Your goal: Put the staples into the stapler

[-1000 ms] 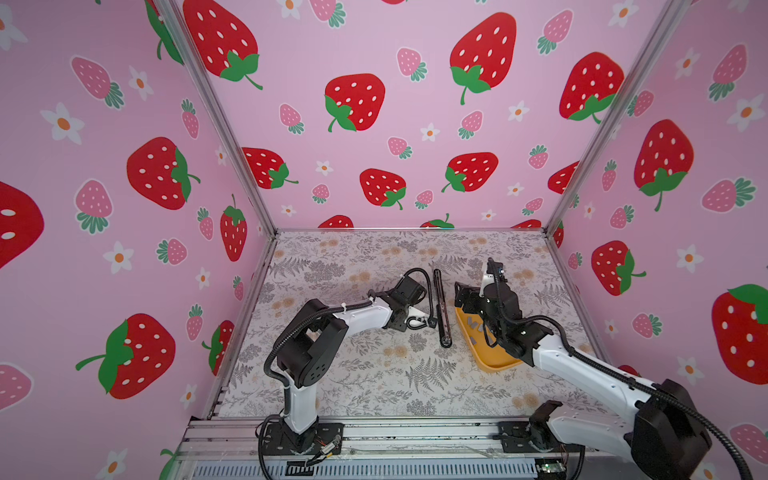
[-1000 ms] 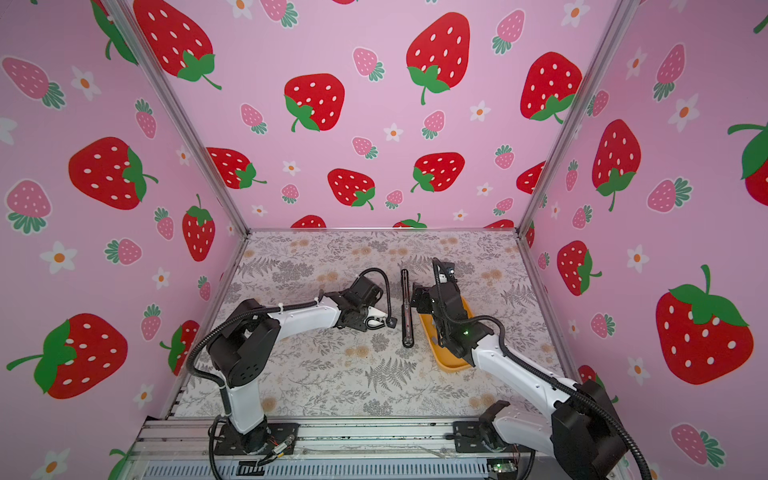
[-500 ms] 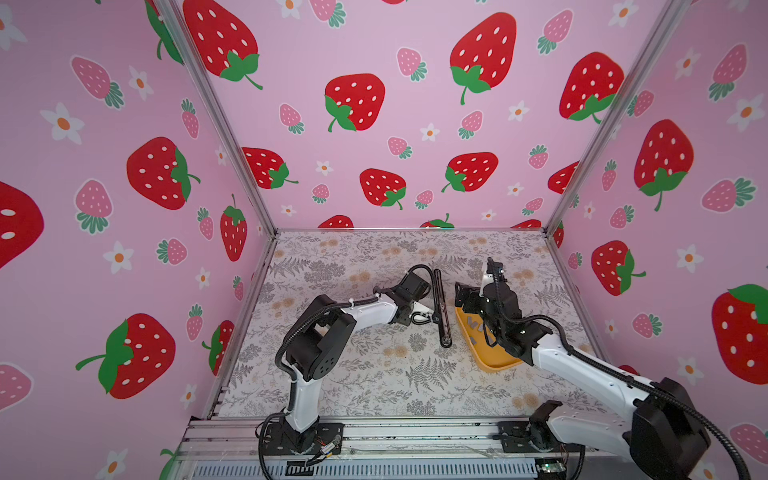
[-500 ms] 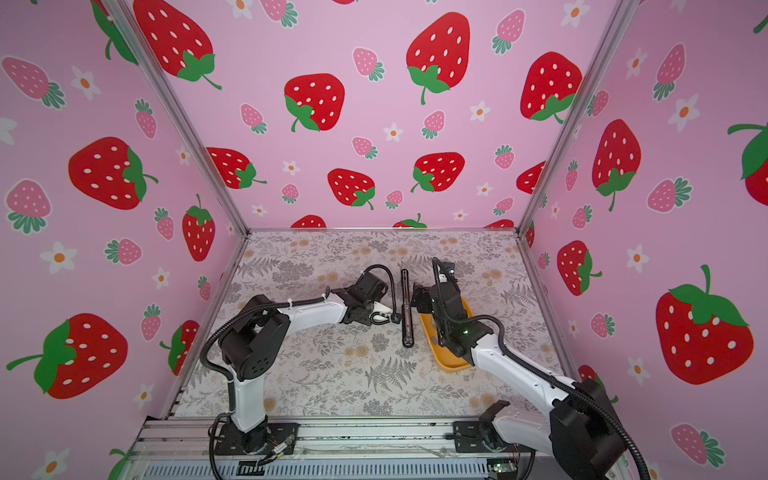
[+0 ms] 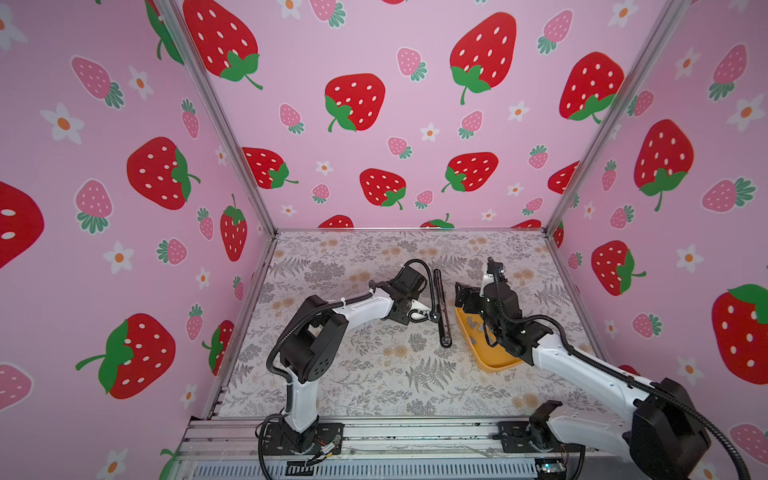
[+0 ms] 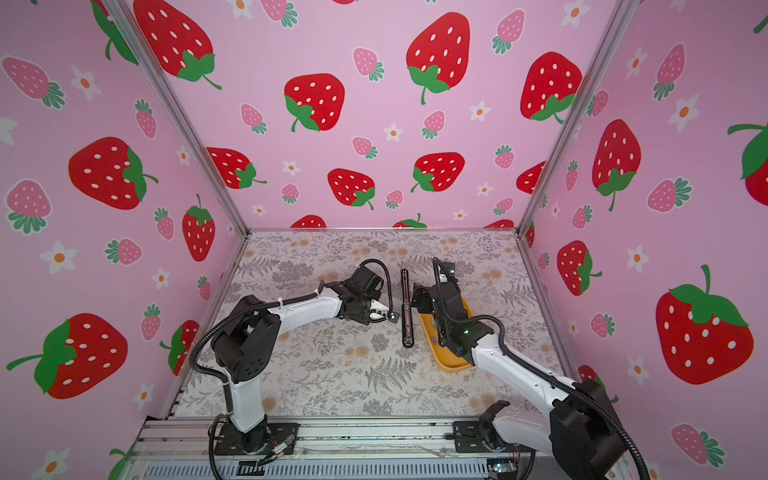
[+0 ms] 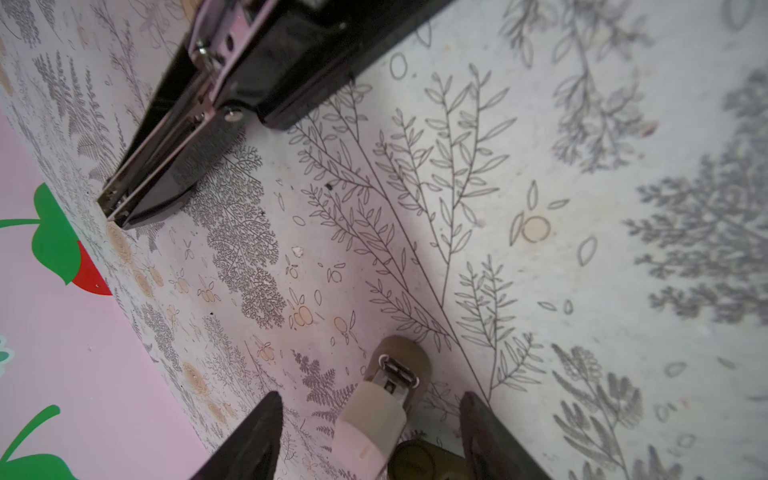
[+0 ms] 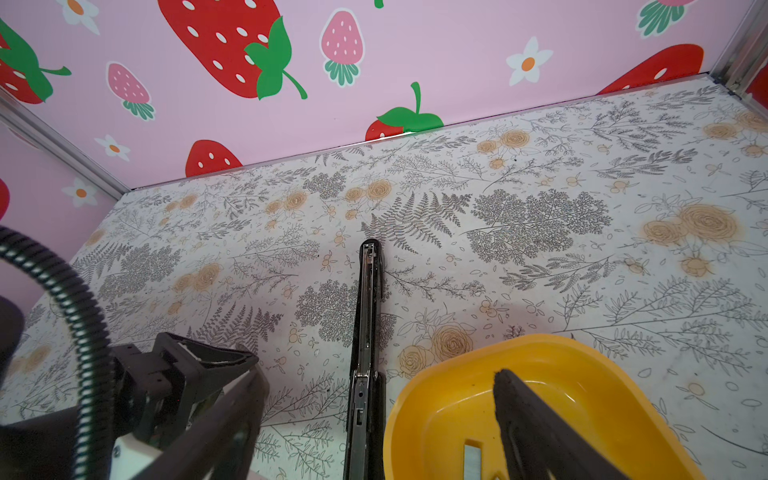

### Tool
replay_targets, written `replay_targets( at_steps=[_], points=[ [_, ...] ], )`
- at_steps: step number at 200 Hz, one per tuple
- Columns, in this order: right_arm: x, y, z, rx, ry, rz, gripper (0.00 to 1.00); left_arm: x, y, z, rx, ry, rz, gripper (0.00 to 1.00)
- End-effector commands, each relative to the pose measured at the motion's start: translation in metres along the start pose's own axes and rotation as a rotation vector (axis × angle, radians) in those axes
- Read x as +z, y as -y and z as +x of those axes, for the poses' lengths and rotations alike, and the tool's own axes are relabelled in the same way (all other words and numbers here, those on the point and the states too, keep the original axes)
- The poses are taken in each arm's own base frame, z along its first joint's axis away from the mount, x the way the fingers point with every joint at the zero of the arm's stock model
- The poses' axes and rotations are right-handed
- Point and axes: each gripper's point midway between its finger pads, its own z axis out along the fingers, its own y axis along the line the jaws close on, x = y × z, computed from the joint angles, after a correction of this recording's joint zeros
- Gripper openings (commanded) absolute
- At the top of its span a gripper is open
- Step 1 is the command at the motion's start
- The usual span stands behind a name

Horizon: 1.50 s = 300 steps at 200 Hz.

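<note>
Arms low beside black stapler point(image 5: 439, 291)
Left arm point(image 5: 361, 309) stretched flat, jaws open around small stapler point(image 7: 382, 399) (no contact); right arm point(image 5: 582, 370) bent, jaws open over staples point(image 8: 472, 461) in tray point(image 5: 494, 361).

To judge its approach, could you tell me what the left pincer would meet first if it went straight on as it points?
Probably the small whitish stapler, lying between the open fingers of the left pincer; depth is unclear.
</note>
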Motion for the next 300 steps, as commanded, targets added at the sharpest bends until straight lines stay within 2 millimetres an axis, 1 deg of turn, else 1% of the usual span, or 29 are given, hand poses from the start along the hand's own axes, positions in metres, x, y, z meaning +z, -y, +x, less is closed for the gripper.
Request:
replay_targets(
  at_steps=[1, 24, 70, 84, 106, 135, 151, 185, 209, 229, 251, 267, 282, 293, 300],
  points=[
    [-0.007, 0.003, -0.008, 0.012, 0.024, 0.0, 0.89, -0.002, 0.004, 0.002, 0.018, 0.016, 0.056, 0.68],
    [-0.005, 0.002, -0.007, 0.012, 0.019, 0.001, 0.89, 0.002, 0.005, 0.006, 0.007, -0.011, 0.076, 0.67],
    [0.004, -0.001, 0.002, 0.007, -0.017, -0.003, 0.89, 0.01, 0.005, 0.012, -0.015, -0.022, 0.093, 0.65],
    [0.004, -0.002, 0.002, 0.007, -0.02, -0.011, 0.88, 0.01, 0.006, 0.013, -0.015, -0.029, 0.105, 0.62],
    [0.003, -0.001, 0.001, 0.008, -0.016, -0.008, 0.89, 0.007, 0.007, 0.012, -0.018, -0.023, 0.115, 0.56],
    [0.002, -0.001, 0.0, 0.009, -0.013, -0.008, 0.89, 0.008, 0.007, 0.008, -0.023, -0.003, 0.118, 0.54],
    [0.001, 0.0, -0.001, 0.008, -0.01, -0.007, 0.89, 0.01, 0.011, 0.009, -0.018, -0.011, 0.146, 0.52],
    [-0.001, -0.001, -0.003, 0.011, -0.003, -0.01, 0.89, 0.012, 0.009, 0.012, -0.02, -0.023, 0.136, 0.42],
    [0.001, -0.001, -0.001, 0.008, -0.012, -0.012, 0.89, 0.015, 0.01, 0.012, -0.03, -0.01, 0.144, 0.39],
    [0.0, -0.002, -0.001, 0.01, -0.012, -0.017, 0.89, 0.019, 0.016, 0.015, -0.02, -0.028, 0.166, 0.37],
    [0.0, -0.003, -0.001, 0.012, -0.011, -0.019, 0.89, 0.02, 0.017, 0.015, -0.019, -0.032, 0.172, 0.34],
    [0.001, -0.002, -0.001, 0.011, -0.012, -0.016, 0.89, 0.022, 0.015, 0.014, -0.033, -0.019, 0.163, 0.34],
    [0.001, -0.002, 0.0, 0.011, -0.017, -0.017, 0.89, 0.023, 0.013, 0.014, -0.048, -0.014, 0.161, 0.29],
    [0.001, -0.002, 0.0, 0.01, -0.015, -0.015, 0.89, 0.022, 0.011, 0.014, -0.052, -0.017, 0.157, 0.24],
    [0.0, -0.002, -0.001, 0.011, -0.012, -0.015, 0.89, 0.02, 0.006, 0.015, -0.06, -0.023, 0.135, 0.19]
  ],
)
